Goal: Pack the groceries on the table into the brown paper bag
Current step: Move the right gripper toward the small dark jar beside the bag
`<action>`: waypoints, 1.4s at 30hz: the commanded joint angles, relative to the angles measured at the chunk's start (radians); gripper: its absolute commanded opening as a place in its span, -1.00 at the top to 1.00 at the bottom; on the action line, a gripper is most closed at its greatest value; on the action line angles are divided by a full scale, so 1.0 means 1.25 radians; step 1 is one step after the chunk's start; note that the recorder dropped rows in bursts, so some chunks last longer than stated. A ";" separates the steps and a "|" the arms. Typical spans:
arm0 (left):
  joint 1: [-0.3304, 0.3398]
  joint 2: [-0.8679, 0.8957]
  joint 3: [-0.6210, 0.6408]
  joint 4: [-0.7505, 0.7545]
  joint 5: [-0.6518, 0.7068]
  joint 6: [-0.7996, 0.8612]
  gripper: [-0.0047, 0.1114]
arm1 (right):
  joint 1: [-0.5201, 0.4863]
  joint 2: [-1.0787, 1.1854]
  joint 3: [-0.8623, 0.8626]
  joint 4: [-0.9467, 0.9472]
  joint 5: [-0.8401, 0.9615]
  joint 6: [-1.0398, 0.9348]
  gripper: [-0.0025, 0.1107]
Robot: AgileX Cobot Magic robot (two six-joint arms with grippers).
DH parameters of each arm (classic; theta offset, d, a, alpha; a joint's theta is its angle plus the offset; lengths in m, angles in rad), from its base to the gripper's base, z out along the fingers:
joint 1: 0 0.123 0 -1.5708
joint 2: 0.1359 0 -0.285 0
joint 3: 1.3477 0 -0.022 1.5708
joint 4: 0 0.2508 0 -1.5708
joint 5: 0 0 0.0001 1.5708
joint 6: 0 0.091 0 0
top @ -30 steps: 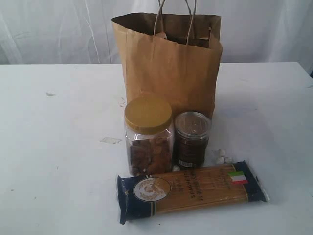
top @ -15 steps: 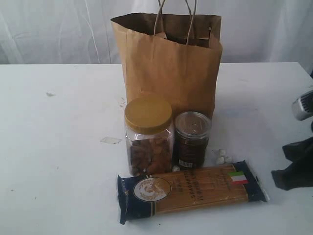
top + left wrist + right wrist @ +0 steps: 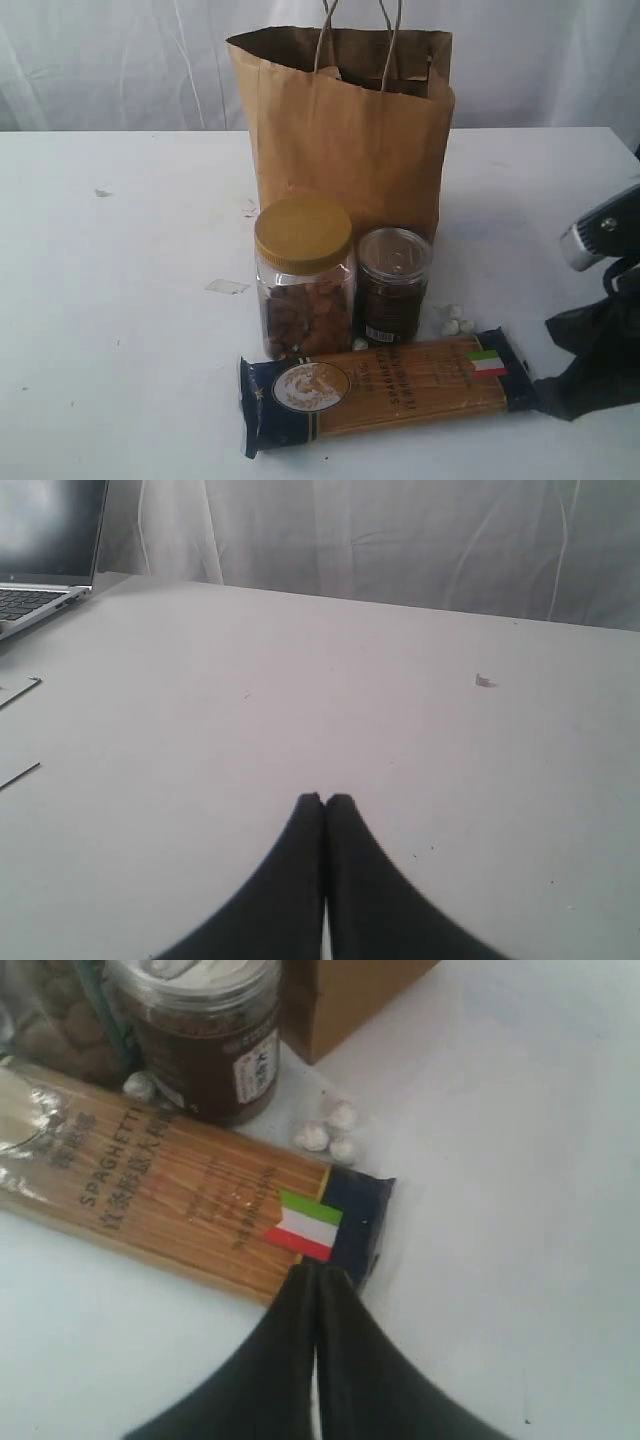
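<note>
The brown paper bag (image 3: 345, 130) stands upright at the back of the white table (image 3: 120, 330). In front of it stand a gold-lidded clear jar (image 3: 304, 275) and a smaller dark jar (image 3: 392, 285). The long navy-ended spaghetti pack (image 3: 390, 388) lies flat nearest the front. My right gripper (image 3: 548, 392) is shut and empty, its tips well above the table by the pack's right navy end (image 3: 362, 1222). In the right wrist view the dark jar (image 3: 205, 1035) and the bag's corner (image 3: 345, 1000) show too. My left gripper (image 3: 325, 800) is shut over bare table, outside the exterior view.
Tiny white pellets (image 3: 452, 320) lie right of the dark jar, also pellets (image 3: 328, 1132) in the right wrist view. A laptop (image 3: 35, 575) sits at the table's edge in the left wrist view. White curtain hangs behind the table.
My right arm has come into the exterior view from the right edge and moved left toward the spaghetti pack's right end. Bag, jars and pack have not moved.
</note>
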 commanded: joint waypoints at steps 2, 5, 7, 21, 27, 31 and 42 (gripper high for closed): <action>0.000 0.002 0.003 0.005 -0.003 -0.008 0.92 | 0.066 0.002 -0.004 0.078 0.036 -0.160 0.96; 0.000 0.002 0.003 0.005 -0.003 -0.008 0.92 | 0.089 0.012 -0.004 0.079 0.000 -0.174 0.96; 0.000 0.002 0.003 0.005 -0.003 -0.008 0.92 | 0.097 0.032 -0.004 0.088 -0.056 -0.174 0.96; 0.000 0.002 0.003 0.005 -0.003 -0.008 0.92 | 0.121 0.261 -0.004 0.160 -0.418 -0.176 -0.20; 0.000 0.002 0.003 0.005 -0.005 -0.008 0.92 | 0.121 0.281 -0.004 0.170 -0.474 -0.160 -0.22; 0.000 0.002 0.003 0.005 -0.003 -0.008 0.92 | 0.121 0.281 -0.004 0.173 -0.472 -0.160 -0.22; 0.000 0.002 0.003 0.005 -0.003 -0.008 0.92 | 0.155 0.283 -0.004 0.173 -0.412 -0.168 -0.22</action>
